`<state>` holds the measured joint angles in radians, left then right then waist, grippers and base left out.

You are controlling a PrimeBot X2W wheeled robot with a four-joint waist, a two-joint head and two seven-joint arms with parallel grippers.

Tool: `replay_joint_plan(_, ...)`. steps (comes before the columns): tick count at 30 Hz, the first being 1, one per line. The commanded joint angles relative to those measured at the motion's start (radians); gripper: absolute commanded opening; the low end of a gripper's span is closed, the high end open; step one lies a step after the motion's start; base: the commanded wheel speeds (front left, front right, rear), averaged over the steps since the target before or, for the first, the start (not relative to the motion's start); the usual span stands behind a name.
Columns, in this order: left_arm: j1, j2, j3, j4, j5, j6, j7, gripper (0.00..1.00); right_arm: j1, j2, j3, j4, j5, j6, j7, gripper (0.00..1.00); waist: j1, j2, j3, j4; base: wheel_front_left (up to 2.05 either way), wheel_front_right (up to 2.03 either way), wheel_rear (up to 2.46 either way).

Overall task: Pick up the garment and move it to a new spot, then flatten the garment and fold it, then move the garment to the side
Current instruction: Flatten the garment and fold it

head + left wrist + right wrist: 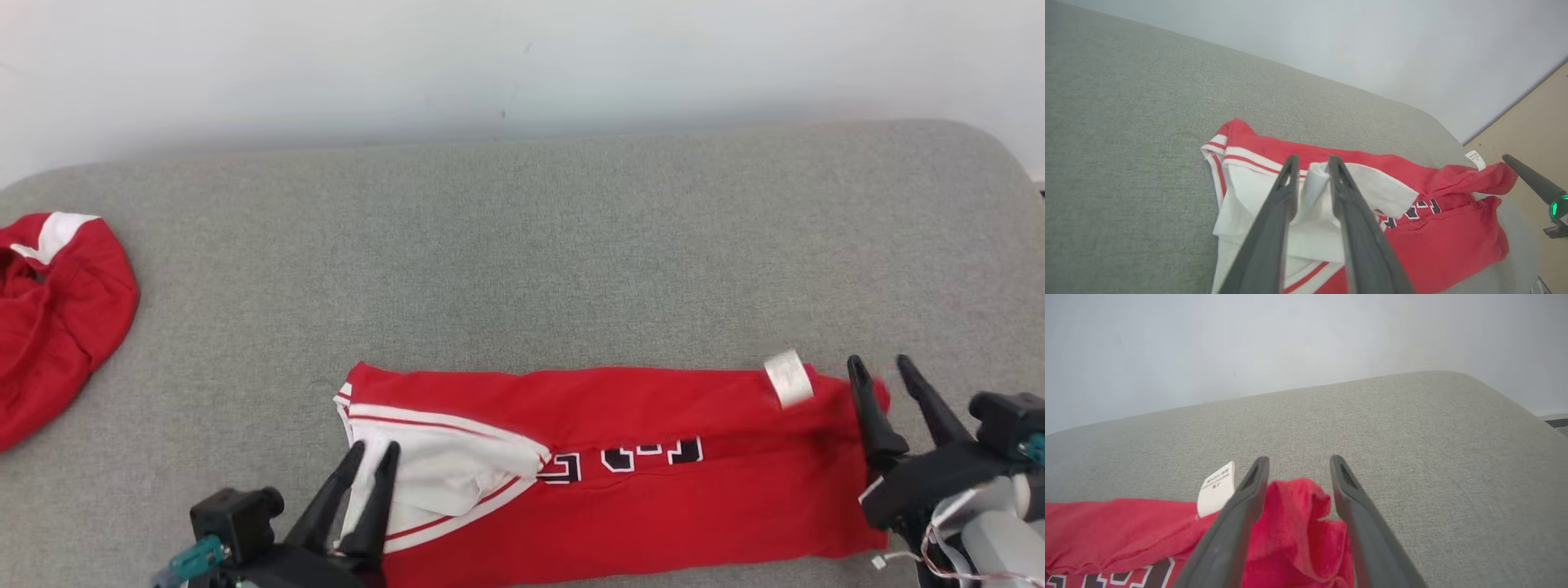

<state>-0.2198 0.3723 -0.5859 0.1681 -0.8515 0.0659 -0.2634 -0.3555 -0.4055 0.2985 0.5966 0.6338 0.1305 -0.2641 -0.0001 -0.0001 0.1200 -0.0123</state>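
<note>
Limp and light, the red garment (653, 506) wants pinching by its ends: right claw (878, 361) beside the white label (788, 377), left claw (375, 447) farthest from it, both parted.

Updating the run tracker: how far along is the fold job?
Done: the garment lies flat on the grey cushion, folded lengthwise into a long strip. In hand: left hand at the white sleeve end, right hand at the tag end, both open around the cloth. Left: likely more folds, then moving it aside.
</note>
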Motion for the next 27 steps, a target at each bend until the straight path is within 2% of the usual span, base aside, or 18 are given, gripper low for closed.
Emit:
replay_joint_plan(1,0.022,-0.003,0.006,0.007,0.016,-0.001,-0.001,1.0,0.022,0.001,-0.009,-0.008,0.006,0.001,0.0,1.0,0.0001,0.0001,-0.011,0.002,0.0,0.0,0.0)
replay_joint_plan(5,0.074,-0.041,0.093,0.008,0.068,-0.003,-0.001,1.0,0.097,-0.002,-0.052,-0.084,-0.006,0.001,0.0,1.0,0.0001,0.0001,-0.033,0.002,0.0,0.0,0.0)
replay_joint_plan(9,0.12,-0.069,0.21,-0.021,0.19,-0.006,-0.001,1.0,0.147,-0.011,-0.069,-0.103,0.002,0.001,0.0,1.0,0.0001,0.0001,-0.049,-0.002,0.0,0.0,0.0)
replay_joint_plan(17,0.199,-0.158,0.403,-0.088,0.471,-0.029,-0.001,1.0,0.105,0.009,-0.049,0.017,0.068,0.001,0.007,1.0,0.0001,0.0001,-0.062,0.015,0.0,0.0,0.0)
replay_joint_plan(22,0.241,-0.226,0.505,-0.109,0.557,-0.072,-0.001,1.0,0.05,0.026,-0.037,0.121,0.105,0.001,0.026,1.0,0.0001,0.0001,-0.064,0.035,0.0,0.0,0.0)
replay_joint_plan(27,0.246,-0.26,0.56,-0.107,0.639,-0.111,-0.001,1.0,0.01,0.035,-0.015,0.235,0.129,0.001,0.053,1.0,0.0001,0.0001,-0.057,0.064,0.0,0.0,0.0)
